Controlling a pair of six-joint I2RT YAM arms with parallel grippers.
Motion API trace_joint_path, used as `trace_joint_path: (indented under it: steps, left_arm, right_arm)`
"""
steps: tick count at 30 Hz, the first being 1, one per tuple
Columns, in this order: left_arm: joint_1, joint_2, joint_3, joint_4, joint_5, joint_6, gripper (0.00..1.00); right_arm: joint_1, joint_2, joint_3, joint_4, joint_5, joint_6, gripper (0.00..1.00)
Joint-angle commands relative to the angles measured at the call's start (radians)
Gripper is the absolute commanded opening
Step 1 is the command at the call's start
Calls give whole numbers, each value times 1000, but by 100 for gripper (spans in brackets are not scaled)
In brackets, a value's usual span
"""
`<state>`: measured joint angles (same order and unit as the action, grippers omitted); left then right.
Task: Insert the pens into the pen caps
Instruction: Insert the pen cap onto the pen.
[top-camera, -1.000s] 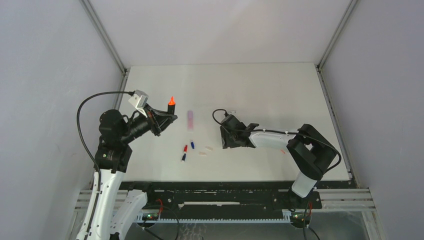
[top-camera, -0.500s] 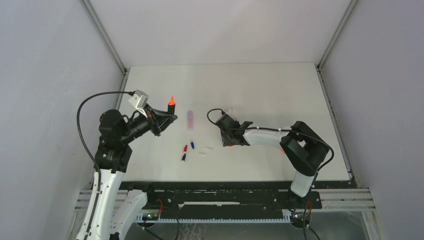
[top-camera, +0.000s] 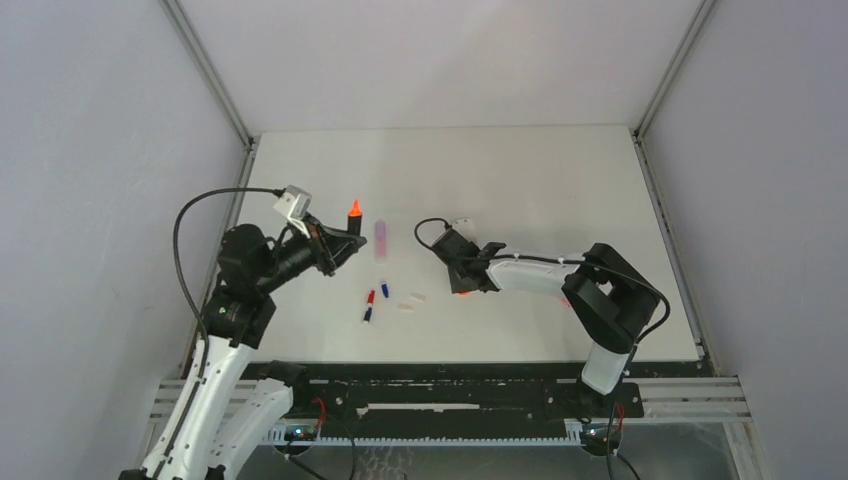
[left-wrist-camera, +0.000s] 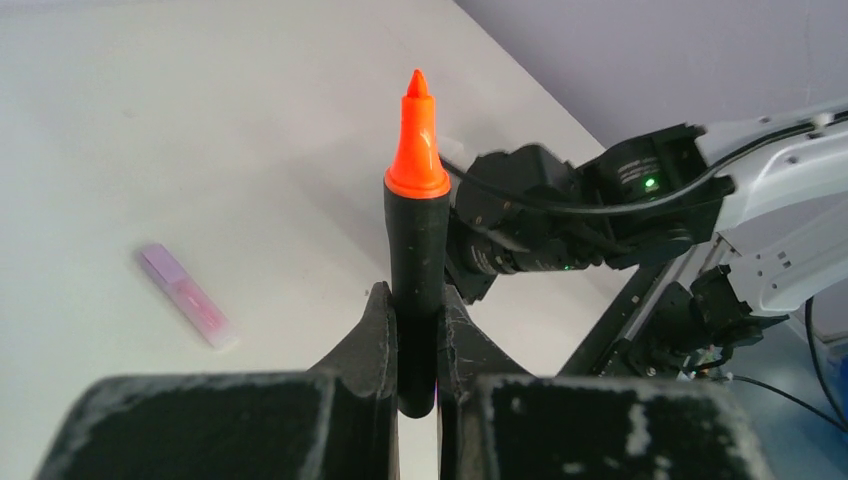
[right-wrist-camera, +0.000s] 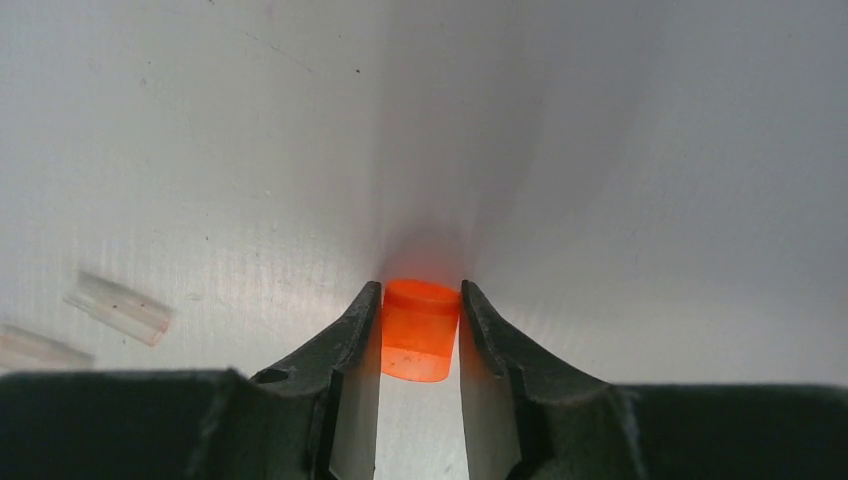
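Note:
A stubby black highlighter (left-wrist-camera: 417, 230) with an orange tip stands upright in my left gripper (left-wrist-camera: 417, 300), which is shut on its barrel and holds it above the table's left side (top-camera: 354, 215). On the table lies the bright orange cap (right-wrist-camera: 420, 330). My right gripper (right-wrist-camera: 420, 300) is down around it, with a fingertip touching each side. In the top view that gripper (top-camera: 464, 287) is at mid-table. A lilac-pink highlighter (top-camera: 380, 240) lies flat between the arms.
Small red (top-camera: 371, 295) and blue (top-camera: 384, 288) pieces and a dark blue one (top-camera: 367, 313) lie near the front centre. Two pale clear pieces (right-wrist-camera: 118, 305) rest just left of my right gripper. The right arm (left-wrist-camera: 560, 210) fills the left wrist view's background.
My left arm has shifted to the right with the highlighter still upright. My right gripper has stayed at the orange cap and its jaws have narrowed around it.

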<state>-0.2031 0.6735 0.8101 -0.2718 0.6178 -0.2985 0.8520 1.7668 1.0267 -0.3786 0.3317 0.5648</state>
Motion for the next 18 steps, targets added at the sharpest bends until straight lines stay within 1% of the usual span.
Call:
trace_joint_path:
  steps: [1, 5, 8, 13, 18]
  left_arm:
    - [-106, 14, -104, 116, -156, -140, 0]
    - [-228, 21, -230, 276, -235, -278, 0]
    - [-336, 52, -286, 367, -283, -353, 0]
    - [-465, 136, -300, 457, -310, -414, 0]
    - [-545, 213, -282, 505, -312, -439, 0]
  right_arm:
    - [-13, -105, 32, -43, -19, 8, 0]
    - [-29, -206, 49, -41, -50, 9, 0]
    - [-38, -289, 52, -19, -80, 18, 0]
    - [-44, -409, 52, 36, -100, 64, 0]
    - [-23, -486, 52, 109, -74, 127, 0]
